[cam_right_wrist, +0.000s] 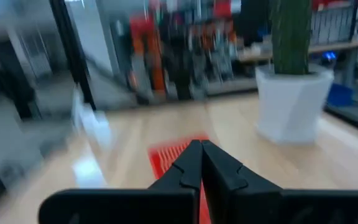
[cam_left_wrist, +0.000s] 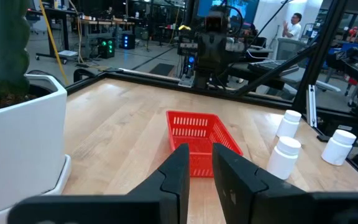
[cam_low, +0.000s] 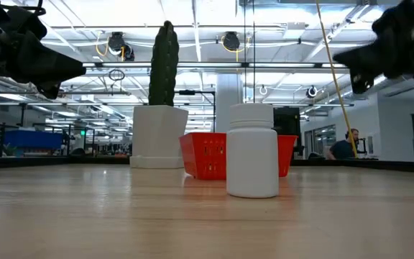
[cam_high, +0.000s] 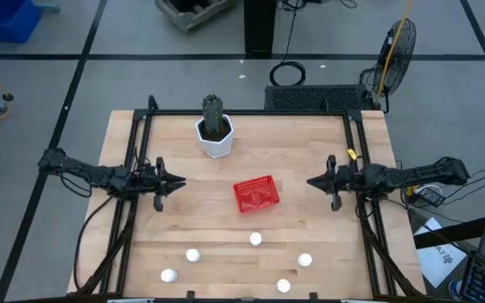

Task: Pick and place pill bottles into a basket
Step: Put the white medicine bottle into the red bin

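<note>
High view, and the left gripper [cam_high: 178,181] hangs at nine o'clock on the tabletop [cam_high: 310,151], fingers a sliver apart, grasping nothing. The right gripper [cam_high: 311,181] sits at three o'clock, pinched together and empty too. Between them, dead centre, the basket [cam_high: 254,194] looks empty, as far as the mesh shows. All five pill bottles [cam_high: 256,239] stand loose toward six o'clock, well apart from both grippers. The cactus pot [cam_high: 215,135] waits at twelve. My read: nothing is placed yet, and all five picks remain.
</note>
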